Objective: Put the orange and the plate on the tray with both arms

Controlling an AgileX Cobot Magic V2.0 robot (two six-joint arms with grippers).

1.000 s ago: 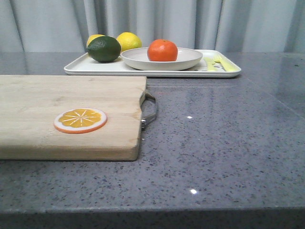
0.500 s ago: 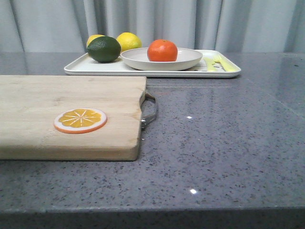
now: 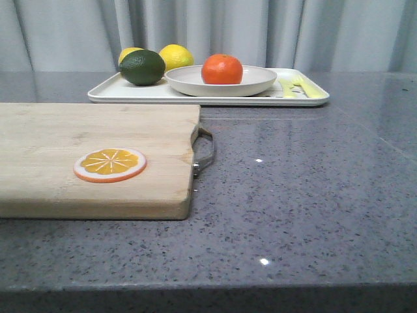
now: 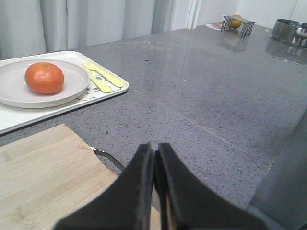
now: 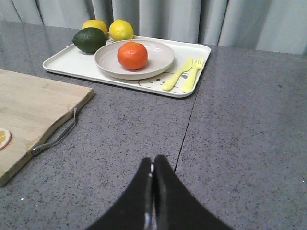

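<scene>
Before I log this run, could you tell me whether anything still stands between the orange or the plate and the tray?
Nothing visible does: the orange already sits on the plate, and the plate rests on the tray. Both grippers, left and right, are shut and empty.

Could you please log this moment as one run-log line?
orange: on plate | plate: on tray | left claw: shut, empty | right claw: shut, empty

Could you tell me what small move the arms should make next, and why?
Probably none beyond holding back: the orange sits in the plate, the plate rests on the tray, and both the left end effector and right end effector are shut and empty.
</scene>
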